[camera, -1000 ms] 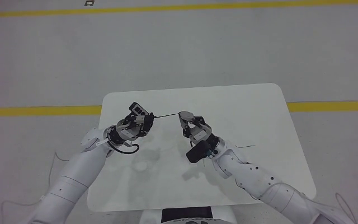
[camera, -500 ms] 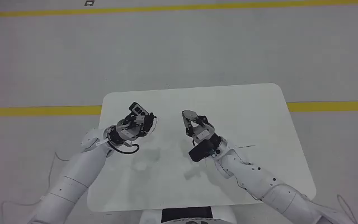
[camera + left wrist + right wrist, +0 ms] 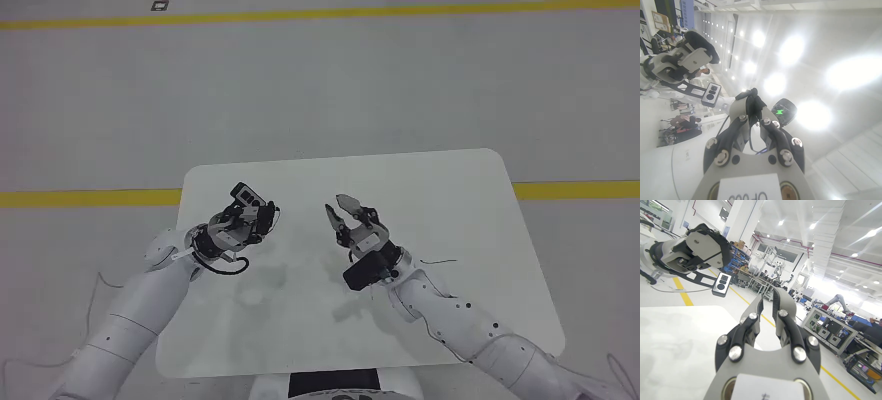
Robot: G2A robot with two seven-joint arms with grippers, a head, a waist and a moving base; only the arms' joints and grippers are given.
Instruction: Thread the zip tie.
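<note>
zip tie (image 3: 750, 136), seemingly, pinched in the closed left gripper (image 3: 752, 98); right gripper (image 3: 768, 295) is just starting to open, well apart from the left.

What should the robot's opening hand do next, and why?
Probably the right gripper should open wider and draw back from the left gripper and the thin black plastic zip tie there. Its fingers are just starting to open and are empty, apart from the left gripper, which is shut on the tie above the white table.
</note>
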